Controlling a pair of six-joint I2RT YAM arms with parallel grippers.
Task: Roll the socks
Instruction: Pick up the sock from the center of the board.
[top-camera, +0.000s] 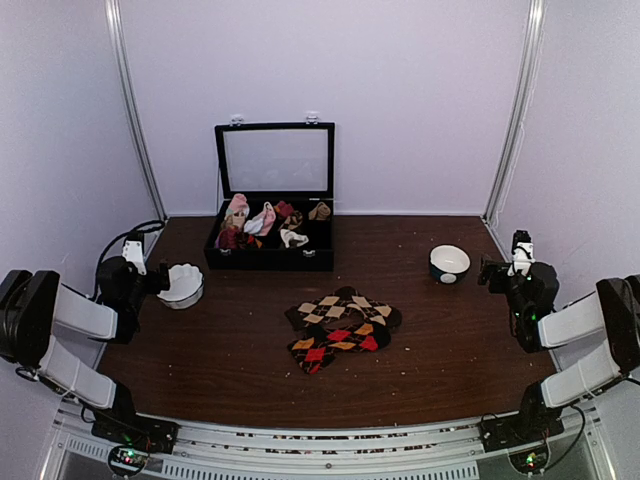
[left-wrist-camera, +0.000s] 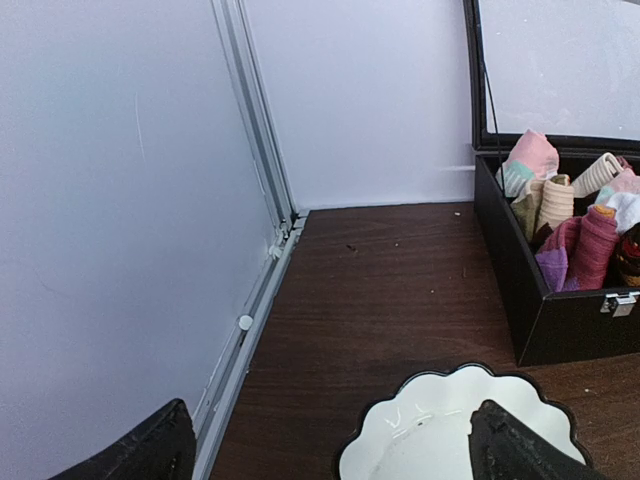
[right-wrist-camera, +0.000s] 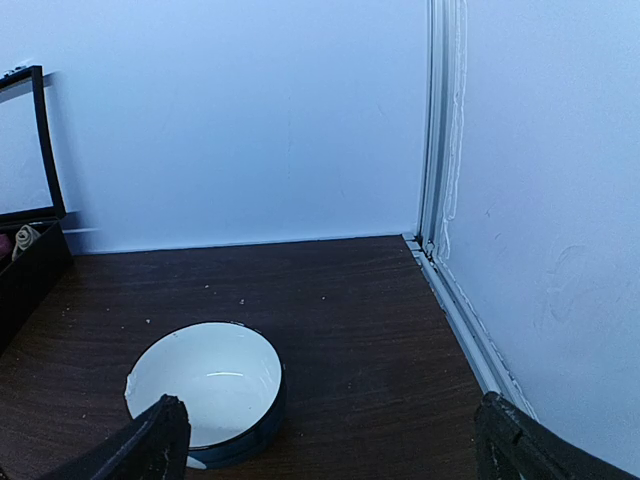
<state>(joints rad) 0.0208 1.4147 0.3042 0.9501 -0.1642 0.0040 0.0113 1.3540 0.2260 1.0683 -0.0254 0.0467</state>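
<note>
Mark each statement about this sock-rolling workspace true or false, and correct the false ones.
1. The black argyle knit socks lie in a loose pile on the dark brown wooden table. True.
2. The black hinged box has its glass-paned lid shut. False: the lid stands open, and rolled sock bundles show inside.
3. The white scalloped bowl stands on the table's left side, apart from the box. True.
4. The round white bowl with a dark rim holds a sock. False: the right wrist view shows it empty.
5. The right arm's jaws grip a sock. False: they are spread open with nothing between them, off at the table's right edge.
</note>
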